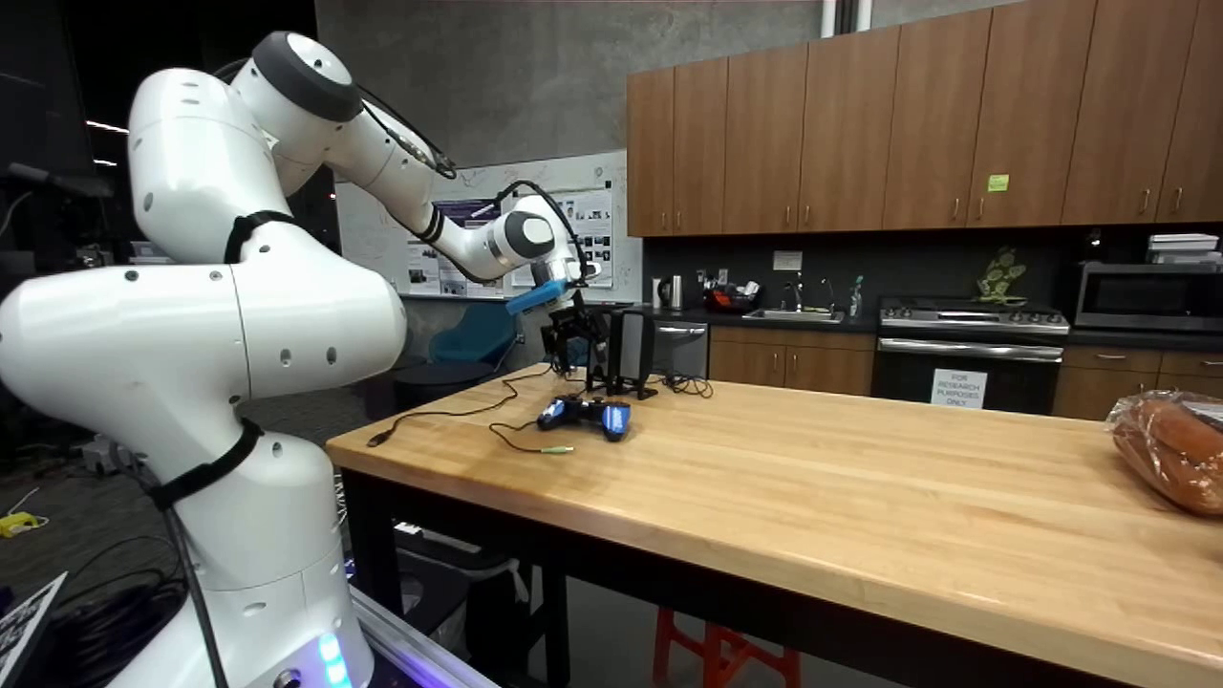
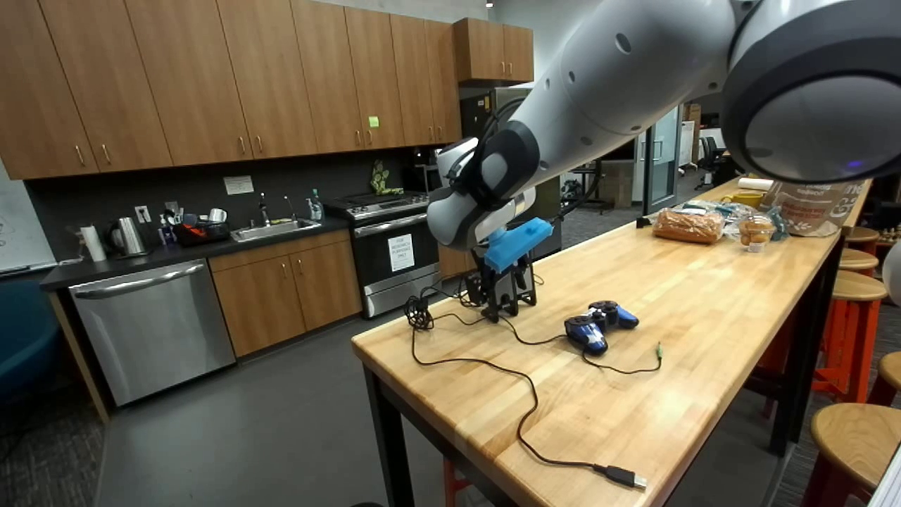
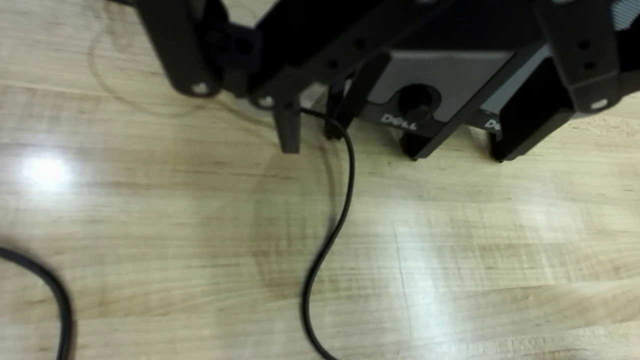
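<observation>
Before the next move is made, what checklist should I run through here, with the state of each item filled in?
1. Fingers spread: ok; the wrist view shows them well apart.
2. Speakers upright: ok; they stand on the table.
3. Fingers' contact with the speakers: cannot tell; a speaker shows between them in the wrist view, but its depth is unclear.
4. Black cable clear of the fingers: not ok; it emerges beside one of them in the wrist view, so a snag seems possible.
5. Game controller clear of the fingers: ok; it lies apart from them on the table.
</observation>
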You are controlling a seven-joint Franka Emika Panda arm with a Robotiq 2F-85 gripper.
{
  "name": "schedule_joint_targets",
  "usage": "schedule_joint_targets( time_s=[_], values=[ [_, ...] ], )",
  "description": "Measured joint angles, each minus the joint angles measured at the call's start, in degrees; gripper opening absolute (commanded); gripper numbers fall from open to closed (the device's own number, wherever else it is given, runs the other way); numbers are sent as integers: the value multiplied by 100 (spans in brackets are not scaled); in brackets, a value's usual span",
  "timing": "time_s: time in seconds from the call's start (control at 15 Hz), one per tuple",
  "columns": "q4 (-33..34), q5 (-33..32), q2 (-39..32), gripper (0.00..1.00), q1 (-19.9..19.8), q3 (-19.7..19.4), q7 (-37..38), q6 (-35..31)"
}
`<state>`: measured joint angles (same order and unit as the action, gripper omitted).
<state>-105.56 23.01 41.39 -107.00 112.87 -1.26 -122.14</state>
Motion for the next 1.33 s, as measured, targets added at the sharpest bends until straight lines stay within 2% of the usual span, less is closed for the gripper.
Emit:
schedule_joint_targets(
  time_s=[1.33],
  values=[
    [4,142,-1,100,4,74,-2,98]
  ],
)
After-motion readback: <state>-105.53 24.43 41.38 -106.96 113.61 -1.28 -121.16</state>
